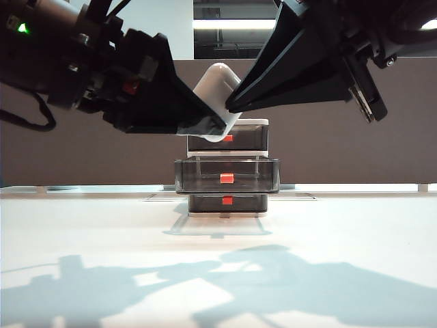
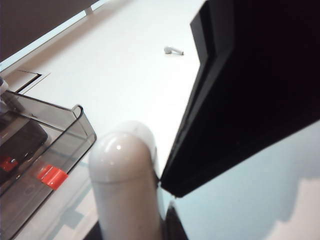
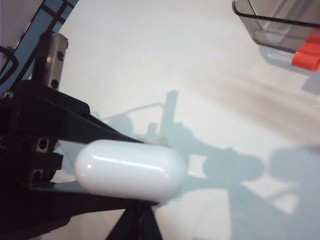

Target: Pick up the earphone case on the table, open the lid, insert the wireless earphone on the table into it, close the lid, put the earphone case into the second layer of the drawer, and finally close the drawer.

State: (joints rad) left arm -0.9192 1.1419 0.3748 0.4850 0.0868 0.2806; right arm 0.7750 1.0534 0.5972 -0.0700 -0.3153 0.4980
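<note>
Above the table (image 1: 218, 273) my left gripper (image 1: 215, 124) grips the earphone case (image 1: 217, 92) — my right gripper (image 1: 232, 106), pinched closed, touches it.

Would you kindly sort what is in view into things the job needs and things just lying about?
Needed:
case, held by left pincer
right pincer, shut, tip at the case
earphone on table
drawer unit, middle drawer pulled out

Lying about:
nothing visible

Arms: black, angular housings.
Left pincer (image 1: 205, 121): matte black wedge fingers; red mark on the wrist block, green light farther back, looping black cable.
Right pincer (image 1: 232, 106): broad black wedge fingers.
Screws: silver bracket with dark holes, seen in the right wrist view.
</note>
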